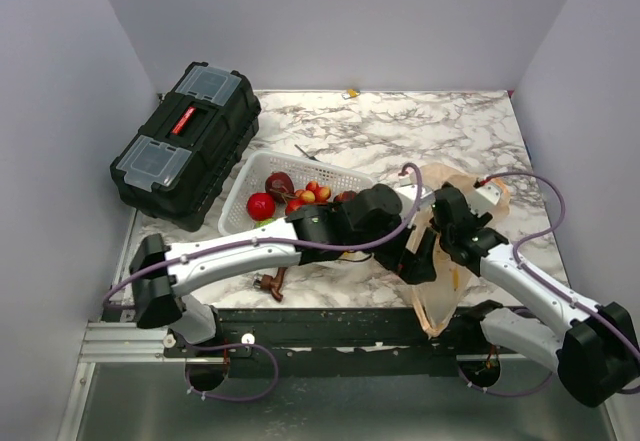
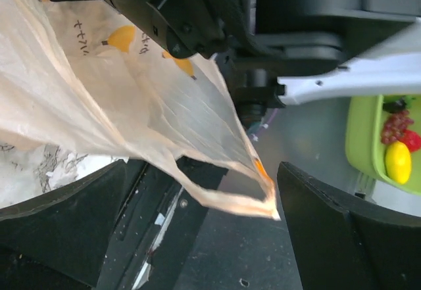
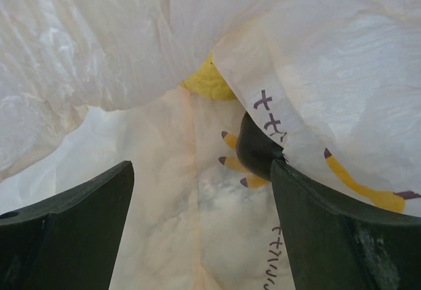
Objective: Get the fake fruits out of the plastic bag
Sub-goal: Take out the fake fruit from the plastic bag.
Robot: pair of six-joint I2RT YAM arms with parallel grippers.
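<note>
Looks like mid-unpacking to me. Thin translucent peach-orange plastic bag (image 1: 438,301) sitting right of centre in the overhead view, slumped on the white-and-grey marble table (image 1: 420,131) and drooping over its lower edge. Both pincers crowded onto it.

Left pincer (image 2: 210,237) spread wide, gripping nothing. Just the bag's loop handle (image 2: 227,202) dangling between the fingers in its own view. Right pincer (image 3: 197,237) also released, right at what looks like the bag's opening, film all around but nothing clamped.

One lumpy yellow fake fruit (image 3: 207,83) peeking out from under a fold, upper middle of the right wrist view, so not done yet. A round red fake fruit (image 1: 261,206) and a few others already in the white perforated plastic basket (image 1: 250,173), left of centre overhead.

Next move, guessing: hold or lift the film with one pincer, reach past the fold with the other, close on the yellow fruit alone. Real risk of grabbing plastic along with it.
</note>
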